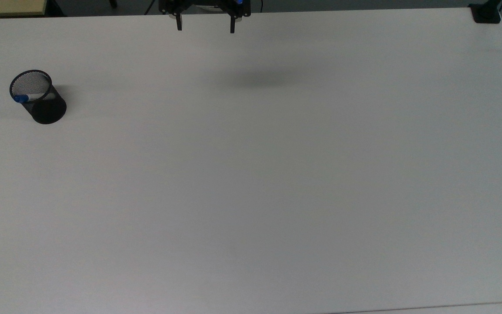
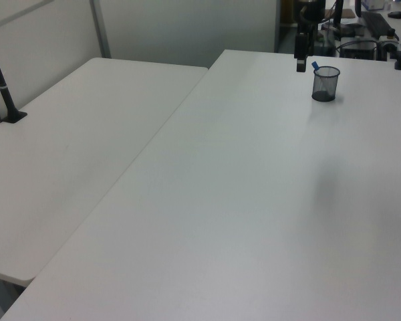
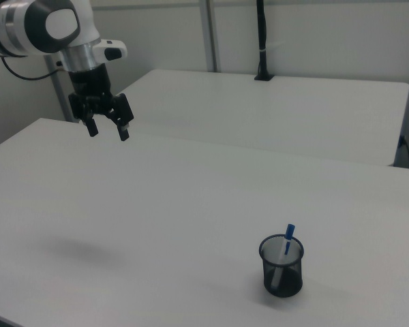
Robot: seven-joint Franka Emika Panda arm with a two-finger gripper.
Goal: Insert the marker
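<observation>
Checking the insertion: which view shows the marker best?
The right view: the marker stands tilted inside the cup, blue end above the rim. The top view shows its blue end at the rim; the left view, a blue speck.

The desk (image 1: 277, 183) has a smooth, matt white top. The pen cup (image 3: 282, 267) is black wire mesh, see-through, and the marker (image 3: 285, 247) in it looks like smooth plastic. The gripper (image 3: 106, 131) is matt black below a glossy white arm (image 3: 51, 24).

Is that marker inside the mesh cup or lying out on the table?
Inside. The marker stands tilted in the black mesh cup, blue end above the rim.
</observation>
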